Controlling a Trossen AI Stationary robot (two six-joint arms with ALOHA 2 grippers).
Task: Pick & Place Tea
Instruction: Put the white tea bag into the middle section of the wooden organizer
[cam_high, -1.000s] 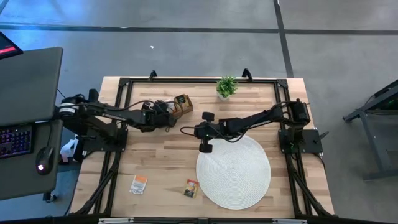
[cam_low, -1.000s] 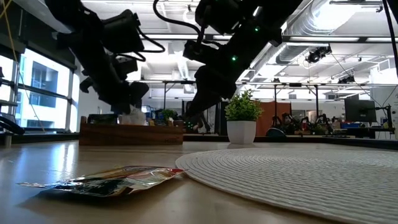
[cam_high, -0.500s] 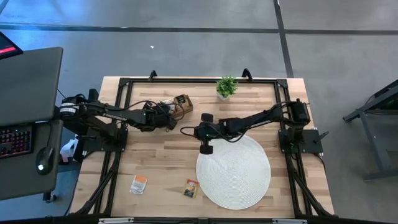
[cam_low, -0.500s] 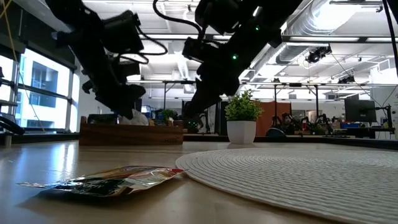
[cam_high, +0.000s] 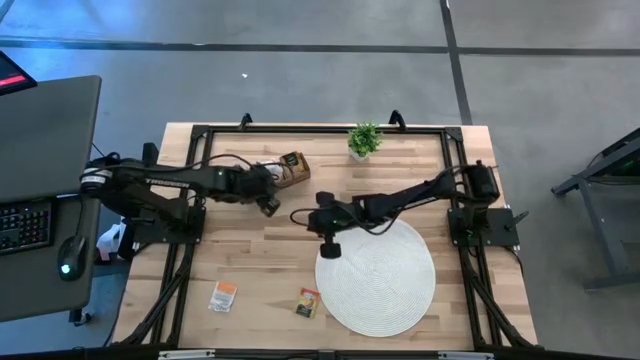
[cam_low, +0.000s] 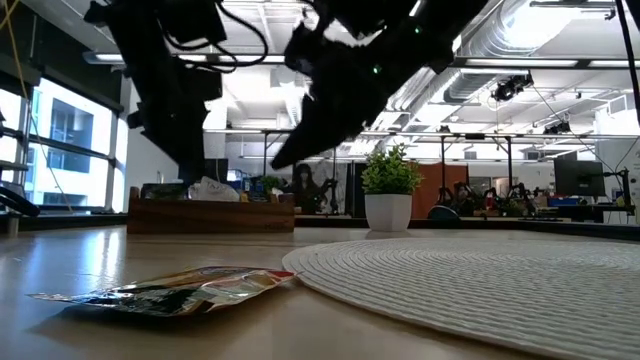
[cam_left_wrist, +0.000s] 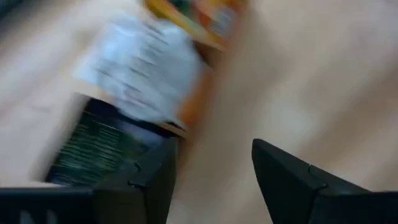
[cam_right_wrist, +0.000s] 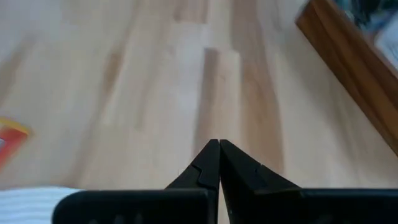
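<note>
Over the pale wooden tabletop (cam_high: 250, 255), the round white woven mat (cam_high: 378, 278) lies near the front edge; two tea sachets (cam_high: 223, 296) lie at the front-left (orange-and-white) and front centre (red-and-yellow). Left gripper (cam_high: 268, 197) spread, right gripper (cam_high: 328, 240) clenched empty.

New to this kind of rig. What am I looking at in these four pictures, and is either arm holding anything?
Two dark robot arms work at a wooden table. One picture looks straight down, one sits at tabletop height, and two come from cameras on the arms' wrists. The left claw is open over blurred tea sachets near the wooden tray. The right claw is shut and holds nothing visible, above bare wood. Two sachets lie loose beside a round white mat; a small plant stands at the back.
</note>
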